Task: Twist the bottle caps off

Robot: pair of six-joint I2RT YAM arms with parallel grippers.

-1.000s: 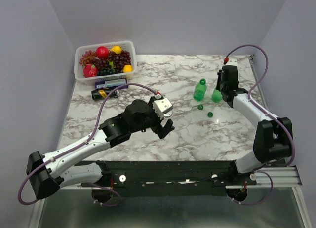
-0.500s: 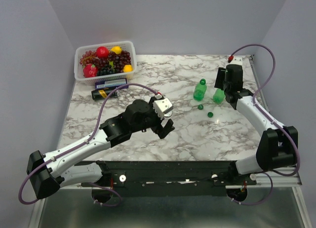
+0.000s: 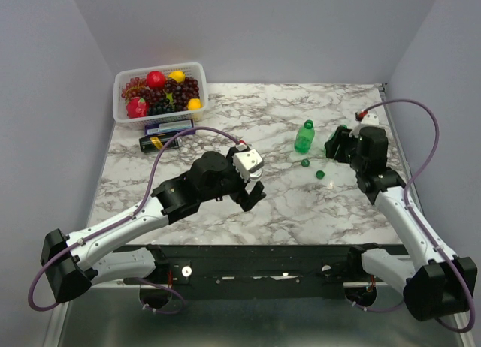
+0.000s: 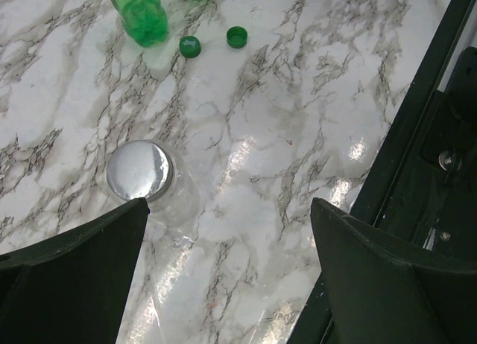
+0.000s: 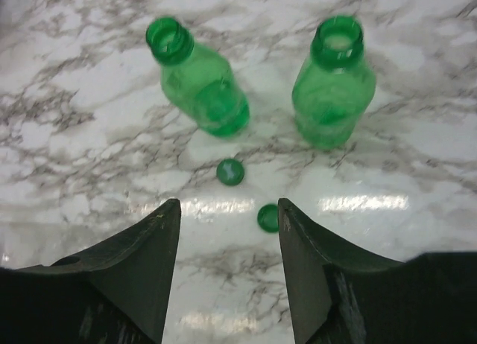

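Note:
Two green bottles (image 5: pixel 201 83) (image 5: pixel 333 83) stand open-necked on the marble. In the top view one (image 3: pixel 304 138) stands free and the other (image 3: pixel 331 146) is partly behind my right gripper (image 3: pixel 340 143). Two green caps (image 5: pixel 230 171) (image 5: pixel 268 218) lie loose in front of them, also seen from above (image 3: pixel 305 164) (image 3: pixel 319 174). My right gripper (image 5: pixel 229 210) is open and empty, a little back from the caps. The clear bottle with its silvery cap (image 4: pixel 140 170) stands just off my left finger. My left gripper (image 4: pixel 229 206) (image 3: pixel 254 189) is open and empty.
A white basket (image 3: pixel 203 82) of fruit stands at the back left. A dark can with a yellow label (image 3: pixel 161 141) and a blue box (image 3: pixel 167 126) lie in front of it. A black rail (image 3: pixel 248 257) (image 4: pixel 417 135) runs along the near table edge.
My right arm has drawn back toward the near right, its gripper moving away from the right green bottle. The left arm has not moved.

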